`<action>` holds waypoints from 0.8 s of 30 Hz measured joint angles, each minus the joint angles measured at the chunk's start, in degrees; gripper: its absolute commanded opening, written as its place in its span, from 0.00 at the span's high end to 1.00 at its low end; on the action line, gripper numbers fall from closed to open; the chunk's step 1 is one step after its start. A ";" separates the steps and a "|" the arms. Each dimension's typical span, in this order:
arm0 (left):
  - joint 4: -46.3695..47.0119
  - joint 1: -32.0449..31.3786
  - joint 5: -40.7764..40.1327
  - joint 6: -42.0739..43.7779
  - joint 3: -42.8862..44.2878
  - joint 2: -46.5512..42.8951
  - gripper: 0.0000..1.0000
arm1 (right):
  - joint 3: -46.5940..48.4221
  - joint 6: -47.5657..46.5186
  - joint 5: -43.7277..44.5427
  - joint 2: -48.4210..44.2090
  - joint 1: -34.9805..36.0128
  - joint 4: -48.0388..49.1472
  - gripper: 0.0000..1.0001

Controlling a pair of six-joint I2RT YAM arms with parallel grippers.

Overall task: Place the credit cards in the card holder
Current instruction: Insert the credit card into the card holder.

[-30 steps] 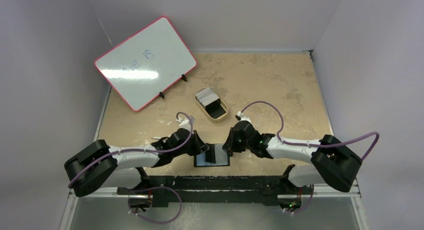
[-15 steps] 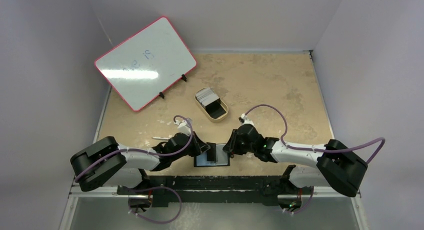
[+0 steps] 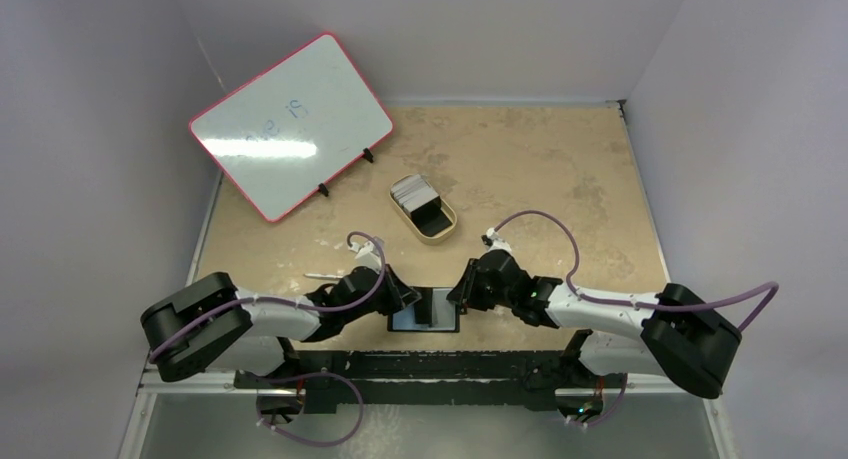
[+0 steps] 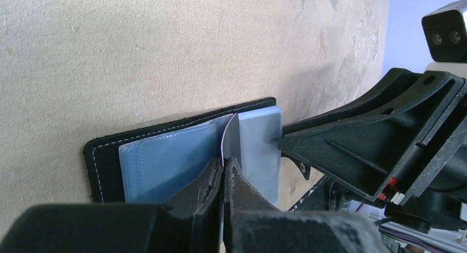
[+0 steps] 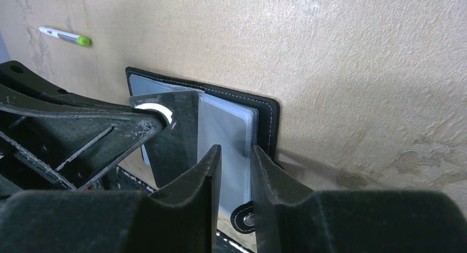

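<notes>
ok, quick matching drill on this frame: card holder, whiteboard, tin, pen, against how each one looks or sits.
1 card holder
2 whiteboard
3 tin
4 pen

A propped up, pink frame
B holds a stack of cards
C lying open, blue-grey sleeves showing
D lying flat, green end

Pairs: 1-C, 2-A, 3-B, 4-D

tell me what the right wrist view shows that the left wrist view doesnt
Right wrist only: a pen with a green tip on the table. Left wrist only: the pale edge of a credit card pinched in the shut left gripper. Both: the card holder lying open, bluish-grey sleeves up.
</notes>
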 measured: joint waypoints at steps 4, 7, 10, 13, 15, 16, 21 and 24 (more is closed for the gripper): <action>-3.37 -0.15 0.00 -0.20 0.96 -1.16 1.00 | 0.00 0.00 0.15 0.00 0.00 0.00 0.73; -5.92 -0.31 -0.02 -0.28 1.73 -2.05 1.00 | 0.00 0.00 0.20 0.00 0.00 0.02 0.73; -7.89 -0.31 -0.02 -0.37 2.16 -2.71 1.00 | 0.00 -0.02 0.20 0.00 0.00 0.02 0.73; -8.90 -0.31 -0.02 -0.44 2.54 -2.73 1.00 | 0.00 -0.02 0.20 0.02 0.00 0.02 0.73; -9.29 -0.31 -0.04 -0.44 2.82 -2.58 1.00 | 0.00 -0.02 0.20 0.02 0.00 0.04 0.73; -9.27 -0.31 -0.04 -0.44 2.97 -2.32 1.00 | 0.00 -0.04 0.20 0.02 0.00 0.02 0.73; -9.22 -0.31 -0.02 -0.44 4.02 -0.37 0.98 | 0.00 -0.26 0.28 0.02 0.11 -0.31 0.72; -9.35 -0.31 0.04 -0.37 5.31 0.76 0.97 | 0.02 -0.46 0.48 0.02 0.13 -1.11 0.72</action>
